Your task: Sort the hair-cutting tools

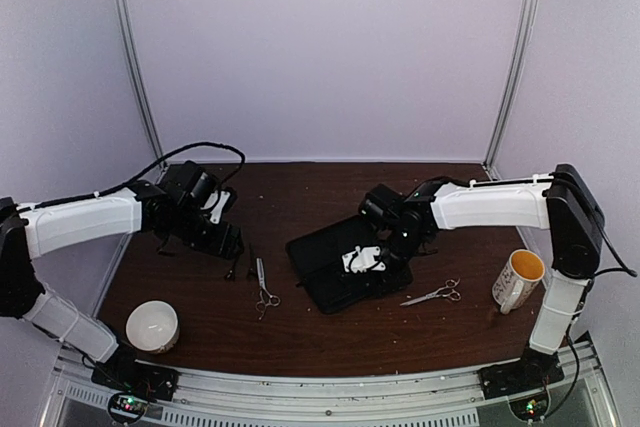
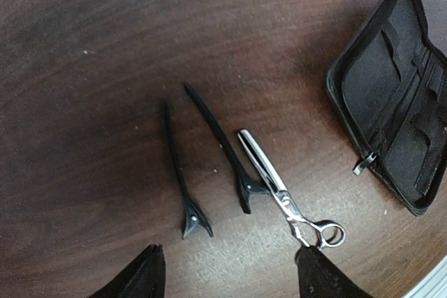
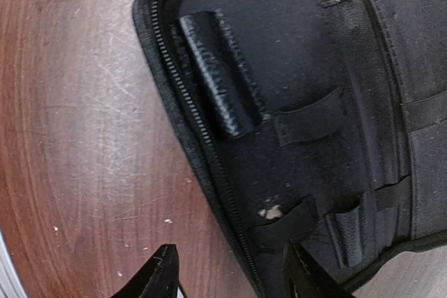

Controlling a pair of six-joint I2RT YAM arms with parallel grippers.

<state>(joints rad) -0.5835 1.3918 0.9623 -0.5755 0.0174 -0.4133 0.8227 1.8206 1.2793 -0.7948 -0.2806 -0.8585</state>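
- The left tool point(image 2: 234, 280) is hanging open and empty over bare surface point(image 2: 84, 47).
- Two clips are lying side by side: the outer clip point(image 2: 180, 172), and the inner clip point(image 2: 218, 141) touching the left scissors point(image 2: 286, 193).
- The right scissors point(image 1: 435, 295) are lying between the case point(image 1: 340, 262) and the mug point(image 1: 518, 279).
- The right tool point(image 3: 234, 277) is gaping open, empty, at the case's zipper edge.

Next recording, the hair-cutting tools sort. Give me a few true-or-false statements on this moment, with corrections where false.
1. The black case lies open. True.
2. Both scissors are inside the case. False: one pair lies on the table left of the case, the other pair to its right.
3. The left gripper holds a clip. False: it is open and empty, near the two black clips.
4. A mug stands on the table's right side. True.
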